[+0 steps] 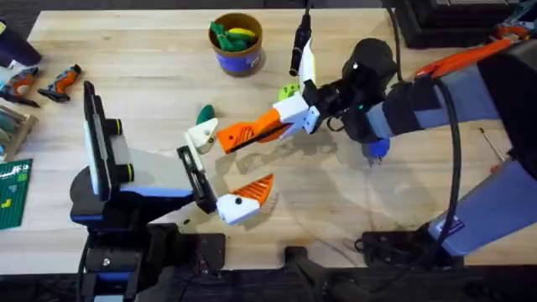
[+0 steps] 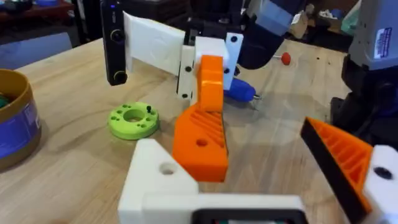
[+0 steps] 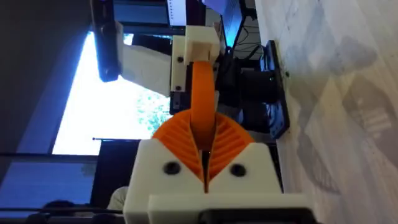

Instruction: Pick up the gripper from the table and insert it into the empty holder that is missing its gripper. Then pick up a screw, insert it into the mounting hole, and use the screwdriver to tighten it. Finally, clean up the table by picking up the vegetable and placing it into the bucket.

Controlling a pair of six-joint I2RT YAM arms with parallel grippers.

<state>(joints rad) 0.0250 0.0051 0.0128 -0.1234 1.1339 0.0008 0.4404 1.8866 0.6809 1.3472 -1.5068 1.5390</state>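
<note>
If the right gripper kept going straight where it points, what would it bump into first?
Probably the white holder. The right gripper points at it, and its own orange tip looks almost against it, though depth is hard to judge.
</note>
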